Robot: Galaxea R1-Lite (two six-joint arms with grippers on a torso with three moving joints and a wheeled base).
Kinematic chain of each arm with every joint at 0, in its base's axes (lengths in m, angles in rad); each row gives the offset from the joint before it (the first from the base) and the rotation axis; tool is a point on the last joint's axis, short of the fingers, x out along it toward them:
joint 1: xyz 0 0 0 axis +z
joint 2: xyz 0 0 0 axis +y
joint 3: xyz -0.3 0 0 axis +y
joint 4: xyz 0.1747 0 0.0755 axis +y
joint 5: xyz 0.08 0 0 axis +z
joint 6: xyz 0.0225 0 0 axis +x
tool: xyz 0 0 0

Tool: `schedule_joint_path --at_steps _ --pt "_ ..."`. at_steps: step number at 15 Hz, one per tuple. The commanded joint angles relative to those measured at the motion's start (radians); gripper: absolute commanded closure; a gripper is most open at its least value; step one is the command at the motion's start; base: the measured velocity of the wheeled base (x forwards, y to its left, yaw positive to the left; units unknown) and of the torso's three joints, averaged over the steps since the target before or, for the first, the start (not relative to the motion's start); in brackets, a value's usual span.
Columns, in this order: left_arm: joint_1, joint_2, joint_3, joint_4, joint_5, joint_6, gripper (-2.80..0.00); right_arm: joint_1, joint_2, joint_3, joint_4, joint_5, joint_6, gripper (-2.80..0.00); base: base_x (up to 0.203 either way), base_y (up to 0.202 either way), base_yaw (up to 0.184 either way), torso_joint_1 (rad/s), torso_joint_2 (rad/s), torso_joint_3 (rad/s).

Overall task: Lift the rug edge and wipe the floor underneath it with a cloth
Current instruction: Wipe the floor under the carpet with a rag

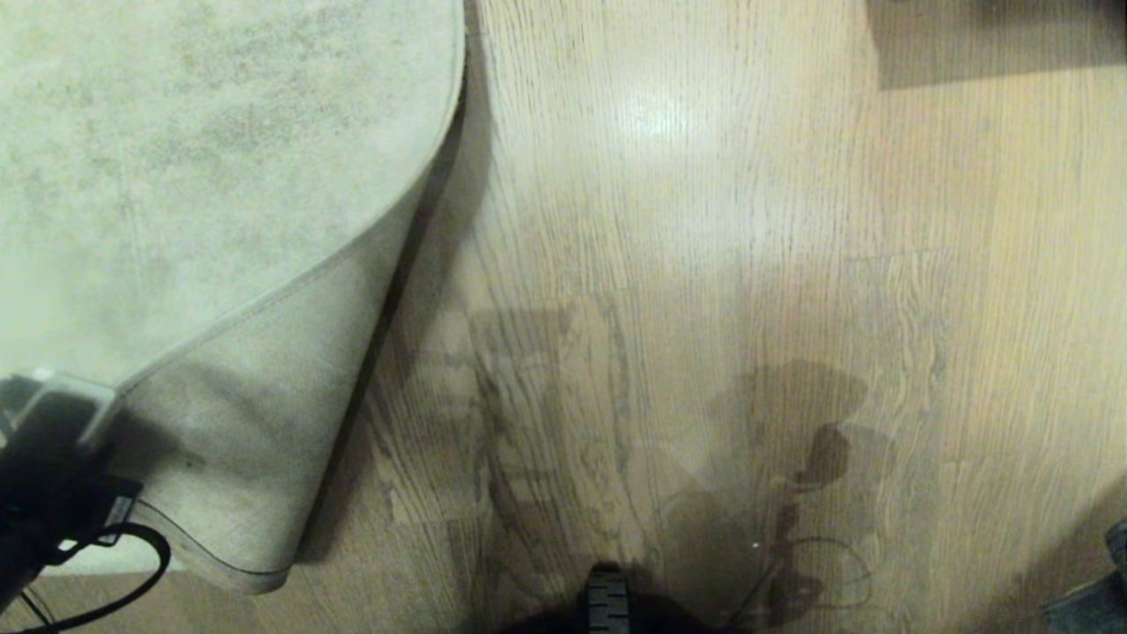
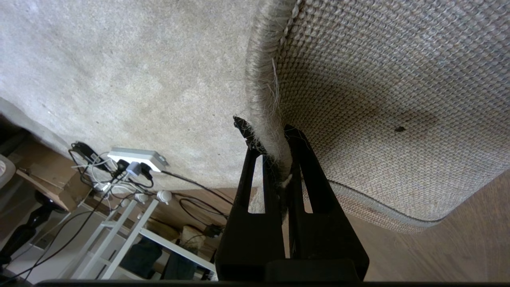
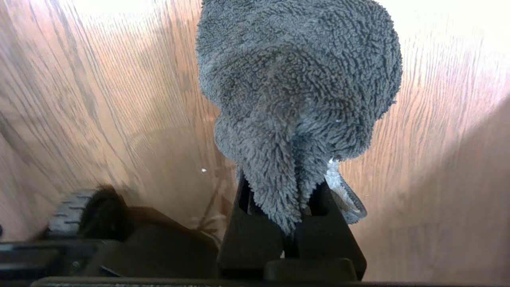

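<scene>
**Rug corner pinched up on the left, rag clamped on the right**

The left gripper [image 2: 267,131] is sitting at the lower left of the head view, its arm coming in from the frame's bottom-left corner, and its two black fingers [image 2: 306,167] are squeezing the rug edge [image 2: 265,87] between them. The right gripper [image 3: 285,199] is showing only in its own wrist view, where it is hanging over bare planks with its fingers clamped on the cloth [image 3: 299,79]; the fuzzy grey bundle is bulging out past the fingertips.

One rug is in view, one cloth, two grippers, and one white power strip [image 2: 137,157] lying on the pile in the left wrist view.

The rug is filling the upper left of the head view, and its near corner is being folded back so the woven backing [image 1: 255,423] is facing up. The bound edge is running diagonally from the top centre of that frame down toward the lower left. The floor [image 1: 704,220] is taking up the centre and right, its grain running top to bottom.
</scene>
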Motion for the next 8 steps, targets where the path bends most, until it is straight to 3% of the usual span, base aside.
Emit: schedule_joint_path --at_steps 1,5,8 --pt "0.003 -0.010 0.011 -0.006 0.001 0.003 0.00 0.000 0.001 0.000 -0.001 0.007 0.002 0.00 0.000 0.000 0.000 0.000 0.00 0.000" --pt "0.006 -0.023 0.020 -0.005 0.001 0.003 0.00 0.000 0.025 -0.012 0.013 0.016 -0.024 0.00 0.000 0.000 0.000 0.000 0.00 0.000" --pt "0.005 -0.028 0.023 -0.004 0.001 0.005 0.00 0.002 0.172 -0.091 0.005 0.106 -0.004 0.00 0.000 0.000 0.000 0.000 0.00 0.000"
